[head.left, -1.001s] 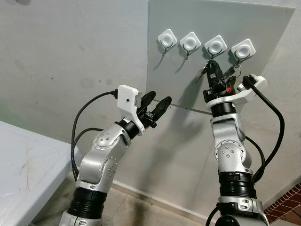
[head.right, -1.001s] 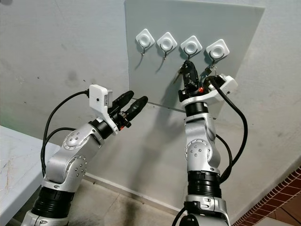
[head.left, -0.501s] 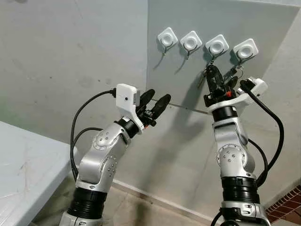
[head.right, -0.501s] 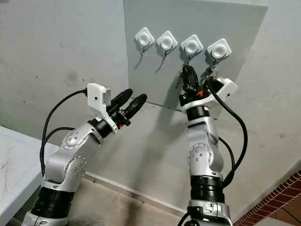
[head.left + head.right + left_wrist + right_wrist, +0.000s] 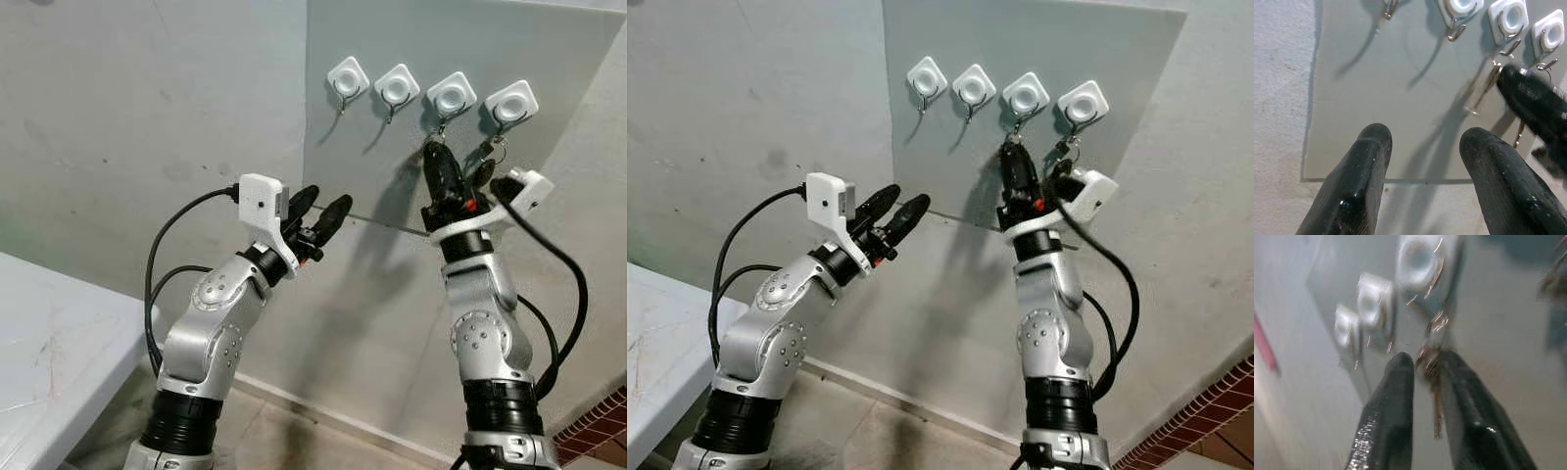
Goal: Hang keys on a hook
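Note:
Four white square hooks sit in a row on a grey board (image 5: 558, 59). My right gripper (image 5: 435, 149) is raised just under the third hook (image 5: 451, 95) from the left. It is open around a bunch of keys (image 5: 1433, 382), whose ring end (image 5: 1436, 323) is right at that hook's metal prong. Whether the ring is over the prong I cannot tell. Another set of keys (image 5: 491, 147) hangs from the rightmost hook (image 5: 511, 101). My left gripper (image 5: 319, 208) is held open in the air before the board's lower left corner, holding nothing.
The two left hooks (image 5: 349, 76) (image 5: 397, 86) are bare. A pale table (image 5: 49, 362) stands at the lower left. The board leans on a grey wall (image 5: 147, 117), and brick-red floor tiles (image 5: 607, 416) show at the lower right.
My right gripper has stayed just below the third hook, and its wrist has turned. The left arm has barely moved.

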Controlling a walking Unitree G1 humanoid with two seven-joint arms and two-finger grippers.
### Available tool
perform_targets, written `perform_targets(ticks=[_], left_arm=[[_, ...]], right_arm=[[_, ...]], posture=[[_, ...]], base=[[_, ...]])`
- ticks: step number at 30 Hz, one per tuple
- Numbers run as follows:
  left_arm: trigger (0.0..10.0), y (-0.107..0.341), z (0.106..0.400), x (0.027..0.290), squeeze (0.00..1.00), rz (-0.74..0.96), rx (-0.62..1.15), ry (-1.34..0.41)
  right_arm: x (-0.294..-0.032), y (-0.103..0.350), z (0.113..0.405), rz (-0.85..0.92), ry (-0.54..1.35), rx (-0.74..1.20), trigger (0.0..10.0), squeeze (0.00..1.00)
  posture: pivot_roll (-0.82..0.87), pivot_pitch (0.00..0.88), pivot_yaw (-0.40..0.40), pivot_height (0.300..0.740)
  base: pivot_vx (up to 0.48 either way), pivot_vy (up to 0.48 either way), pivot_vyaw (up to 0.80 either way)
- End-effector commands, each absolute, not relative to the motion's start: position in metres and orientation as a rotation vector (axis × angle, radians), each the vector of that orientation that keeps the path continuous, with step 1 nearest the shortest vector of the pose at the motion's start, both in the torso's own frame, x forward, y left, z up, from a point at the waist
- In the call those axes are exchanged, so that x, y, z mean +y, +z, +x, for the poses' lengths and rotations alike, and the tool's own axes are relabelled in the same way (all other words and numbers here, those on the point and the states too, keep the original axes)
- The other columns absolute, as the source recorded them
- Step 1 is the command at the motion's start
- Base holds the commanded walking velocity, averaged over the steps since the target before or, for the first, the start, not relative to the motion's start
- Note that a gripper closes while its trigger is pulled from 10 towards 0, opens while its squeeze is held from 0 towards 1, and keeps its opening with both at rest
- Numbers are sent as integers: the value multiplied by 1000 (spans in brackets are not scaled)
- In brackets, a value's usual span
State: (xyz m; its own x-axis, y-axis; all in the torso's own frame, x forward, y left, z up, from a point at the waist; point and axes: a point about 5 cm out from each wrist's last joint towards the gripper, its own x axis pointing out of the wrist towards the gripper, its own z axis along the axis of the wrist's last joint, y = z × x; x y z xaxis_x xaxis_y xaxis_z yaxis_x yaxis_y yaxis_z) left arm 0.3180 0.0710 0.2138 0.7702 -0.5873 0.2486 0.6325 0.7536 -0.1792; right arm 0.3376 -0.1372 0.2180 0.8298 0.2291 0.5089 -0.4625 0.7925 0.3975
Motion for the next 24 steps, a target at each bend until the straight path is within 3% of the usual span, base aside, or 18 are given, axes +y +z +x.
perform_targets(ticks=[1, 15, 24], left_arm=[[10000, 215, 318, 74, 0, -260, -187, -648], [10000, 184, 322, 89, 0, -268, -124, -504], [10000, 141, 327, 114, 0, -288, -30, -328]], right_arm=[[-129, 211, 336, 494, 422, -424, 10000, 1000], [-137, 178, 326, 440, 379, -337, 10000, 1000], [-158, 134, 313, 376, 253, -222, 10000, 1000]], posture=[[73, 5, -15, 740], [72, 0, -13, 740], [59, 0, -7, 740]], base=[[0, 0, 0], [0, 0, 0], [0, 0, 0]])
